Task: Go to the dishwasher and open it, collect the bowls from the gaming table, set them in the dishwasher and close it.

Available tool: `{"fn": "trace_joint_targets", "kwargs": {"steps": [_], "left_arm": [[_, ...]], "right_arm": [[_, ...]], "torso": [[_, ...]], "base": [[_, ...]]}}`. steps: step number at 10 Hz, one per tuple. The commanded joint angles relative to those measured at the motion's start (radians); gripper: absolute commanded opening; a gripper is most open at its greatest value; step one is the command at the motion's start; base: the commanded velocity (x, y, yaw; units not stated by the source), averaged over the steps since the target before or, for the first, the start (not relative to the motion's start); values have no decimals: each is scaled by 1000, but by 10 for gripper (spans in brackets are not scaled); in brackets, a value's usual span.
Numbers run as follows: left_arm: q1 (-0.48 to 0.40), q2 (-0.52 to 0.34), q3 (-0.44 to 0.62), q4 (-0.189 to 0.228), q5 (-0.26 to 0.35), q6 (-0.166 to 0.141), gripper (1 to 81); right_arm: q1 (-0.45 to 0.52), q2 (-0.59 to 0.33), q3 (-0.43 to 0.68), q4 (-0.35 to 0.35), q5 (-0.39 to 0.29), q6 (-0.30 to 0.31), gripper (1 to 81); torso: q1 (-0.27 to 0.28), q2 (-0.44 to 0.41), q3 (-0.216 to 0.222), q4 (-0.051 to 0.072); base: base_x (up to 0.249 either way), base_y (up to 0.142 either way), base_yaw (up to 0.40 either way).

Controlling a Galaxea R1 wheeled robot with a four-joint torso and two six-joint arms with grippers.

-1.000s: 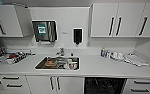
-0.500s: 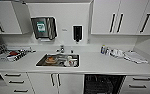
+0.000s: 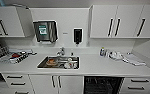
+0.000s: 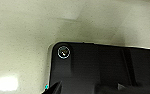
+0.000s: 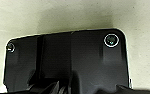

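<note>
The dishwasher point(image 3: 103, 85) sits under the white counter point(image 3: 98, 66), to the right of the sink. Its front shows as a dark opening with rack lines faintly visible inside. It lies low in the head view, straight ahead and slightly right of me. The bowls and the gaming table are out of view. In the left wrist view my arm's dark plate point(image 4: 98, 67) hangs over a pale speckled floor point(image 4: 28, 32). The right wrist view has the same kind of plate point(image 5: 71, 60) over the same floor.
A steel sink point(image 3: 58, 62) with dishes is set in the counter, with a dish rack point(image 3: 6, 56) at the left. A bottle point(image 3: 102, 52) and cloths point(image 3: 131, 59) lie at the right. White wall cabinets point(image 3: 116, 22), a towel dispenser point(image 3: 45, 31) and a soap dispenser point(image 3: 77, 35) hang above.
The whole head view has shifted slightly, so the camera moved a little. Nothing on the counter has moved.
</note>
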Motion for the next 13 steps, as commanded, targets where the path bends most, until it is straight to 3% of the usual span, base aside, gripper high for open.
{"fn": "trace_joint_targets", "kwargs": {"steps": [1,2,3,6,12,13], "left_arm": [[-47,-12,-4,6,47,3,811],[-47,-12,-4,6,47,3,811],[-47,-12,-4,6,47,3,811],[-46,-10,-4,6,47,3,811],[-44,-9,-4,6,47,3,811],[-44,-9,-4,6,47,3,811]], "right_arm": [[49,-7,-1,-7,-57,-4,811],[51,-7,-2,-7,-57,-4,811],[51,-7,-2,-9,-59,-4,811],[51,-7,-2,-9,-57,-4,811],[51,-7,-1,-13,-51,-4,811],[49,-7,-2,-13,-51,-4,811]], "torso": [[-62,96,95,0],[-85,131,130,0],[-109,167,69,0],[-161,246,110,0],[-301,462,113,0],[-326,500,177,0]], "base": [[0,0,0],[0,0,0],[0,0,0],[0,0,0],[0,0,0],[0,0,0]]}}
